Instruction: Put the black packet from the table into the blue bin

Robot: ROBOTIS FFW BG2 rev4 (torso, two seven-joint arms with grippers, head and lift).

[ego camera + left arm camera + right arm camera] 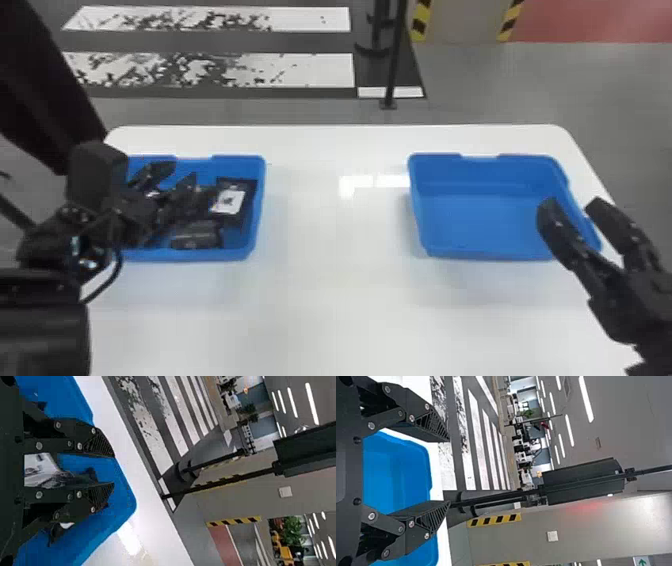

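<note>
Hovering with left pincer [182, 172] released above left blue bin [235, 255], containing labelled black packet [230, 201] near its right edge. Poised with right pincer [572, 202] spread at right blue bin [475, 220]'s outer edge, across broad desk [330, 230].

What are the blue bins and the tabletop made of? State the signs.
Left bin and right bin: probably molded plastic with a smooth, satin finish, judging by their even blue and rounded corners. White tabletop: glossy, possibly laminate, since it mirrors bright lights; its core can't be told.
</note>
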